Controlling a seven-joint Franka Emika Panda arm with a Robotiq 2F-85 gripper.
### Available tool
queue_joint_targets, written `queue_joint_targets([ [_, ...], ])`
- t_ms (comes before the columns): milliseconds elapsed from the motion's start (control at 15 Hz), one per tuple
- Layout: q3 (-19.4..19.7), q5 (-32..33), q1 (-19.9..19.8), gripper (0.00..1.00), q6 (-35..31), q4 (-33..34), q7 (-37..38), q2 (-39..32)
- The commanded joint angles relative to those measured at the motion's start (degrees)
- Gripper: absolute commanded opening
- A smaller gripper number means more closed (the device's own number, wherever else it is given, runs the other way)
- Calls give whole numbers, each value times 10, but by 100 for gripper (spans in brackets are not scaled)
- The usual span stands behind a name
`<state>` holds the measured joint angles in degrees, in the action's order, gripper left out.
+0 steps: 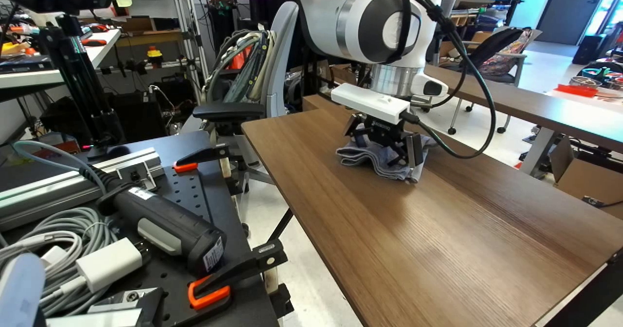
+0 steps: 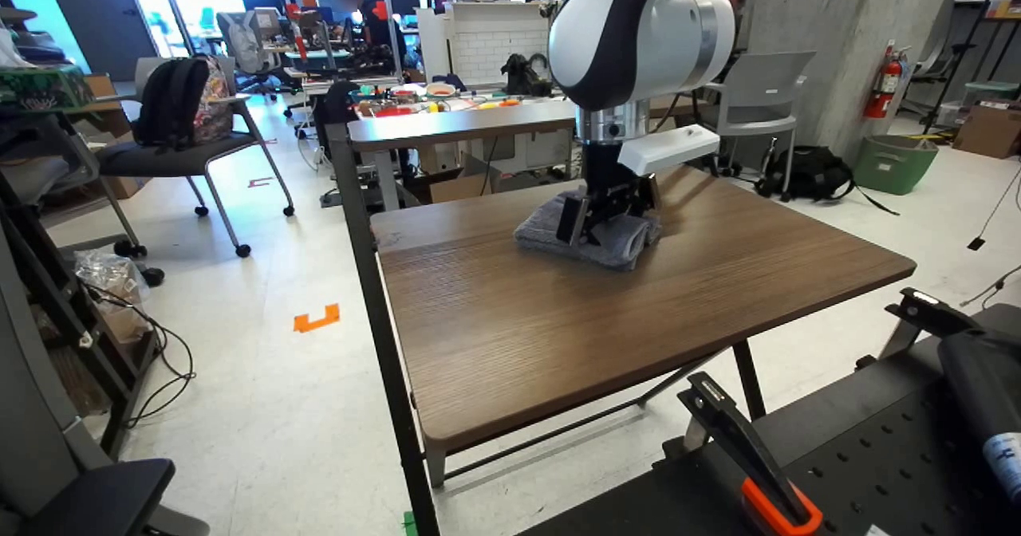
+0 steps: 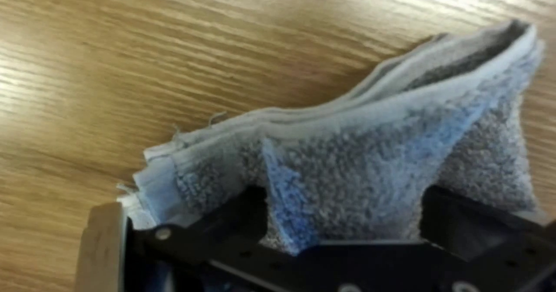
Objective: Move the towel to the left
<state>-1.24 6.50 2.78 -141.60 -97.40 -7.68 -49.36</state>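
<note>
Black pegboard bench (image 1: 194,190) is far L in an exterior view, w/ an orange-tipped clamp (image 1: 246,268) on its edge. Next over, a grey office chair (image 1: 283,59), then the brown table (image 1: 438,249). Grey towel (image 1: 360,154) lies on that one, rumpled, toward its far end, w/ the gripper (image 1: 382,144) right down over it. Jaws are spread wide, cloth bunched between 'em in the wrist view, so no proper grip imo. Progress afaict: the reach is done, towel's flat down, not lifted. Prob still to do: pinch it, shift it left, let go. Could be post-drop tho, a still can't settle that, & can't tell whose left is meant. Far R there's another table (image 1: 530,104).
</note>
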Motion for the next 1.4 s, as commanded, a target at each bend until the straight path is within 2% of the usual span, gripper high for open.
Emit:
queue_joint_targets([
  [0, -2, 19, 28, 100, 29, 21, 3, -31],
  [333, -2, 35, 51, 100, 50, 22, 7, -29],
  [600, 2, 38, 60, 100, 45, -5, 29, 4],
  [867, 0, 36, 66, 100, 17, -63, 56, 61],
  [1133, -11, 31, 61, 100, 8, -117, 50, 110],
  [1200, -7, 37, 63, 100, 15, -121, 51, 112],
  [1267, -10, 34, 62, 100, 27, -84, 46, 87],
  [1333, -10, 34, 62, 100, 27, -90, 46, 91],
])
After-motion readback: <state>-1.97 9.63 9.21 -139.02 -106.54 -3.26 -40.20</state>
